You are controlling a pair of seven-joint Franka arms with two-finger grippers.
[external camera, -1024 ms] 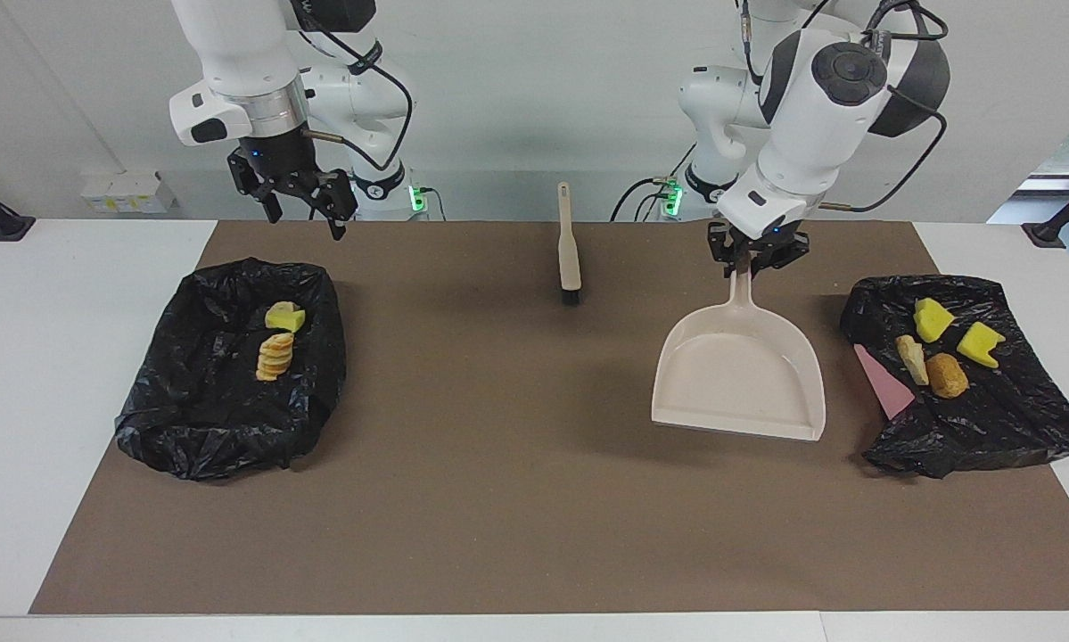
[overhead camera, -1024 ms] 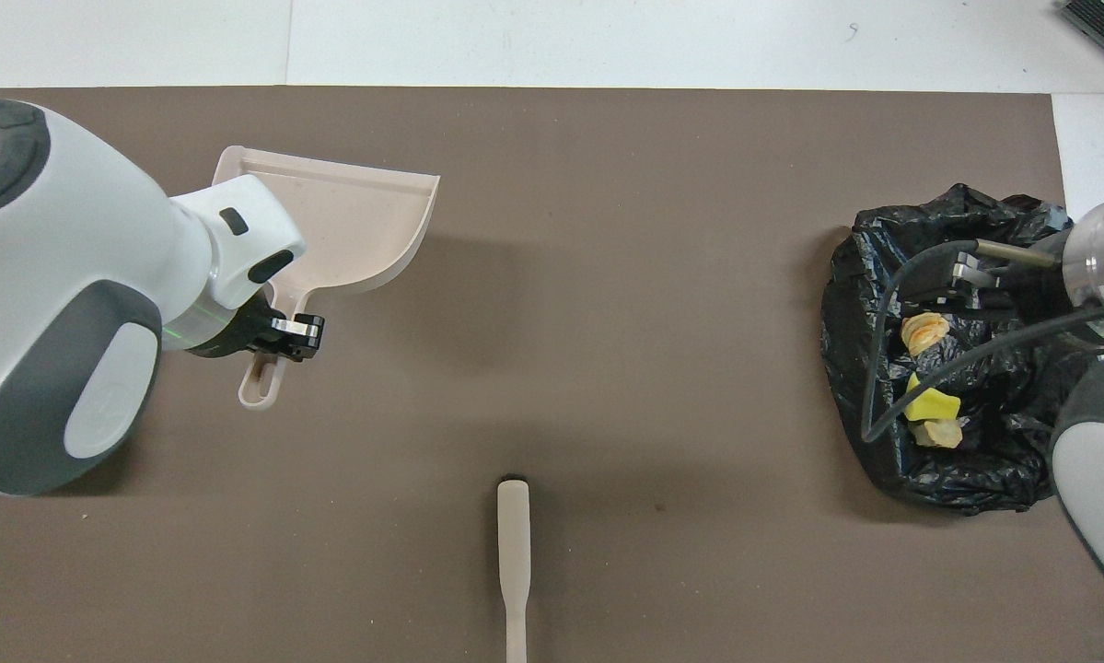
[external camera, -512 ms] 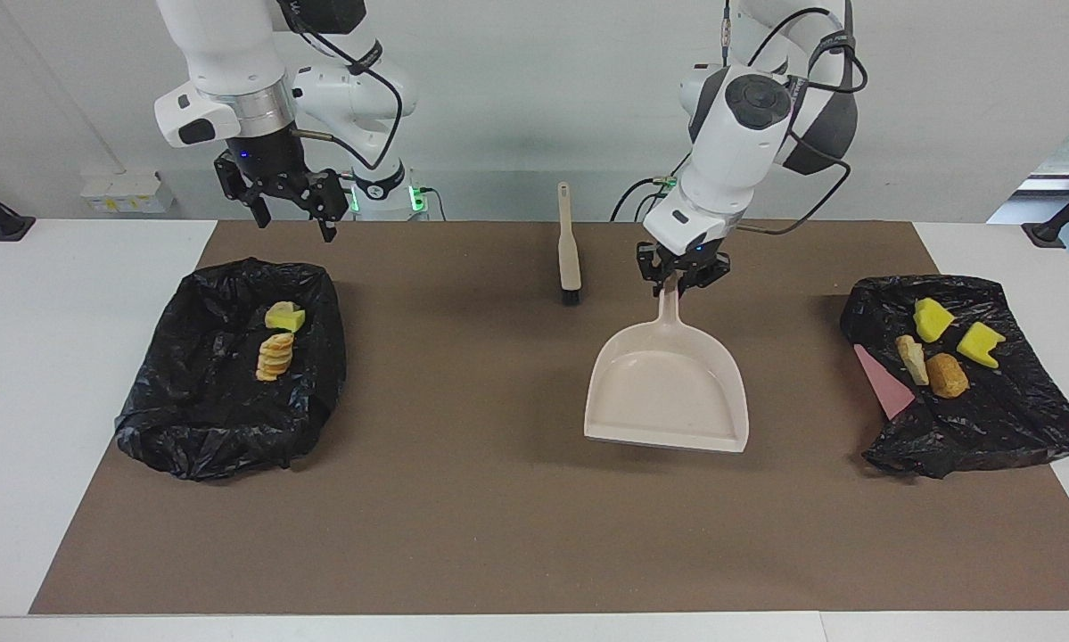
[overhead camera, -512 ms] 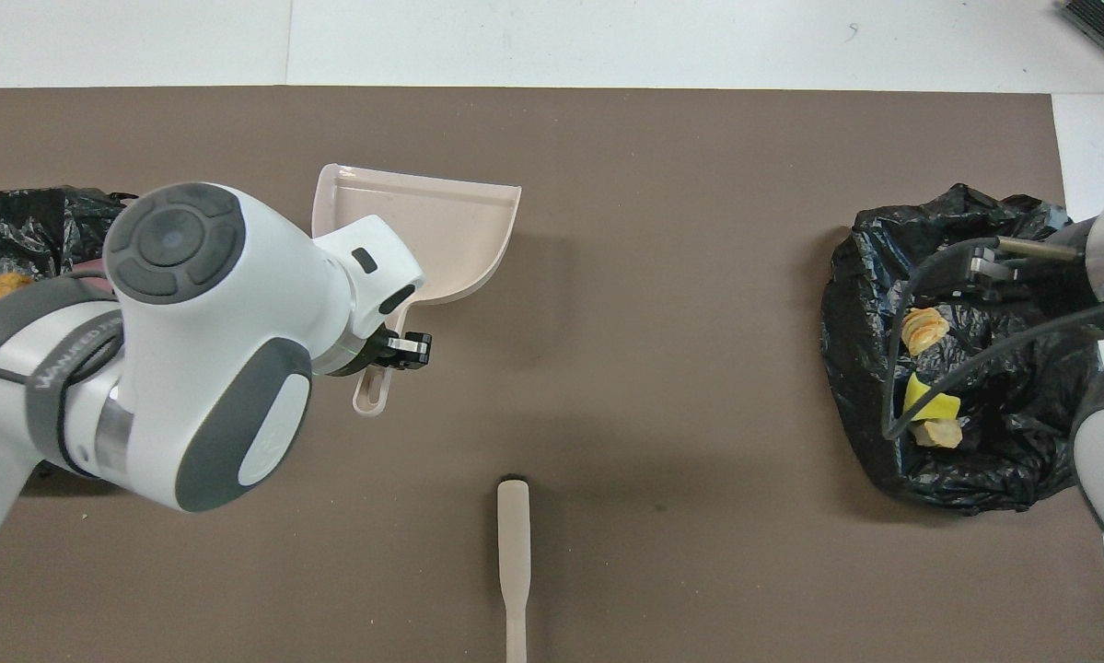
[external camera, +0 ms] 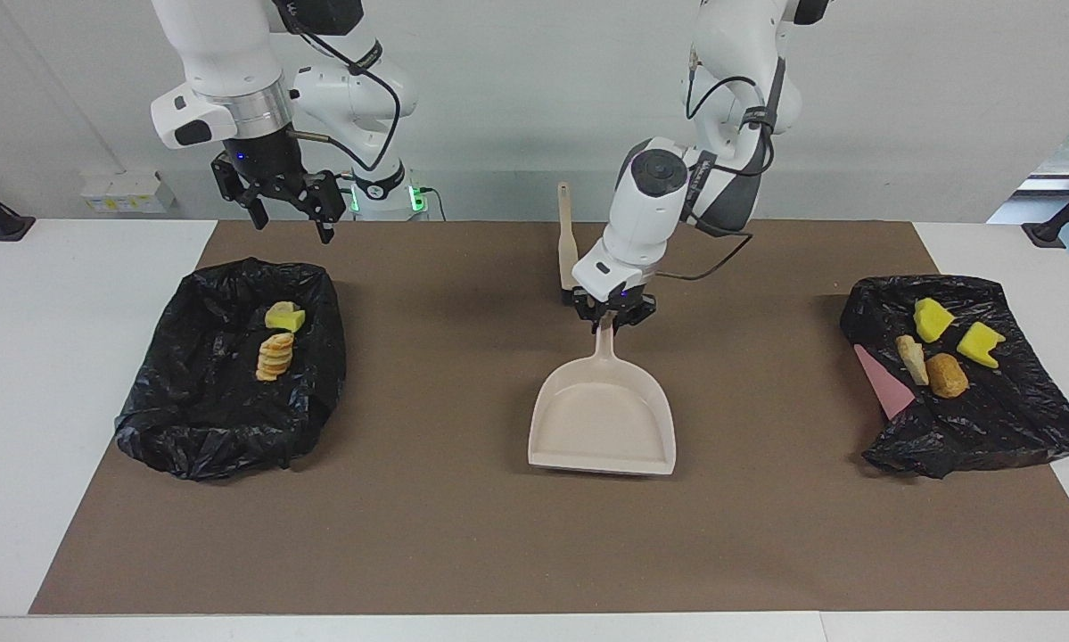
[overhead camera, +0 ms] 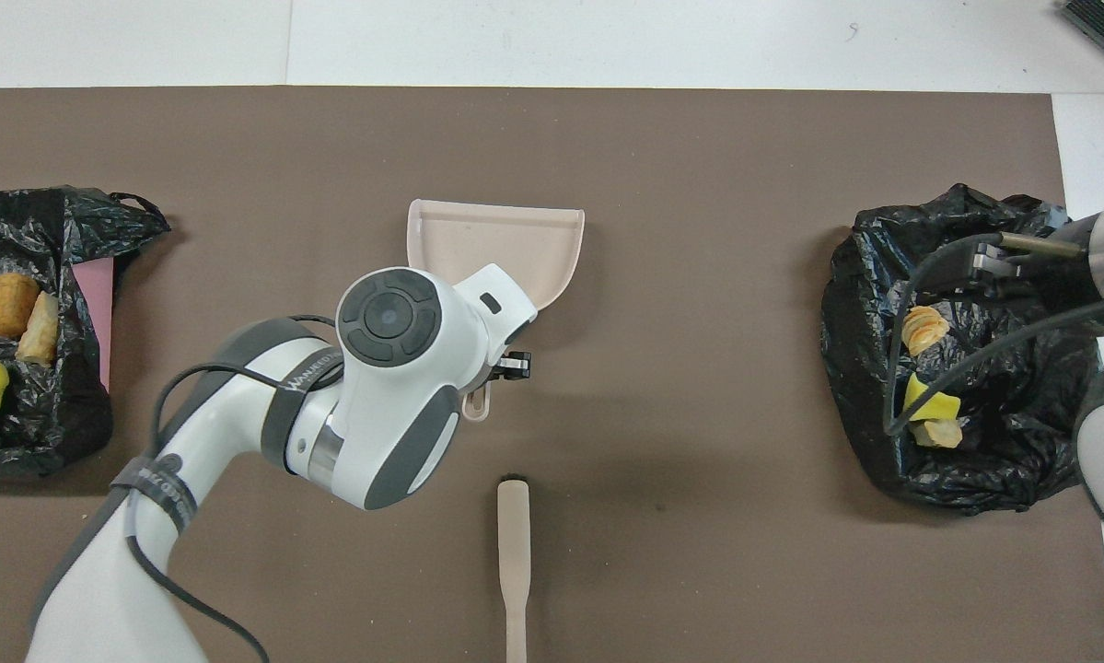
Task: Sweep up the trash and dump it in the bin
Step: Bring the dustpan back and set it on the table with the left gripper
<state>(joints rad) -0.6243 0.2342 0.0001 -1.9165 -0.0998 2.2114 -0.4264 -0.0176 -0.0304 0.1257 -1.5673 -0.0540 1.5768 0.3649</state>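
Note:
My left gripper [external camera: 612,314] [overhead camera: 507,366] is shut on the handle of the beige dustpan [external camera: 604,419] [overhead camera: 505,241]. The empty pan hangs low over the middle of the mat, its open lip pointing away from the robots. The black-lined bin [external camera: 186,419] [overhead camera: 975,470] stands at the right arm's end and holds trash: a yellow chunk [external camera: 284,316] [overhead camera: 929,403] and an orange sliced piece [external camera: 275,356] [overhead camera: 924,327]. More trash [external camera: 933,318] [overhead camera: 8,304] lies on a flat black bag [external camera: 1007,419] [overhead camera: 54,424] at the left arm's end. My right gripper [external camera: 289,209] hangs open over the bin.
A beige brush [overhead camera: 513,552] [external camera: 566,234] lies on the mat nearer to the robots than the dustpan, partly covered by the left arm in the facing view. A pink wedge [external camera: 886,383] [overhead camera: 98,313] sits at the flat bag's edge. The brown mat [external camera: 463,535] covers the table.
The left arm has carried the dustpan from beside the flat black bag toward the middle of the mat. The right gripper has shifted slightly and stayed open.

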